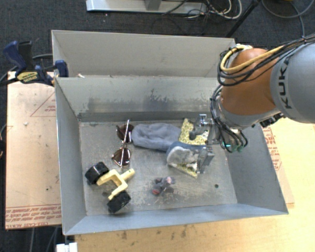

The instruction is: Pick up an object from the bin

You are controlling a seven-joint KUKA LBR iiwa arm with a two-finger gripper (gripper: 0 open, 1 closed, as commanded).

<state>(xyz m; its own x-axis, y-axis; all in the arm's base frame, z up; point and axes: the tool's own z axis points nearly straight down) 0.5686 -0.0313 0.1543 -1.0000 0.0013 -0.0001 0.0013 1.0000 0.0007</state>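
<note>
Your gripper is hanging with fingers spread, seemingly gripping nothing. The crumpled yellow-patterned and pale blue cloth bundle is lying just to its left, right of centre on the floor of the grey metal bin, its long axis running far-to-near.

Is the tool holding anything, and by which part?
Cannot be told. The tool sits low over the yellow patterned cloth beside the grey sock.

Crumpled yellow-and-white patterned cloth lies bunched, right of centre.
</note>
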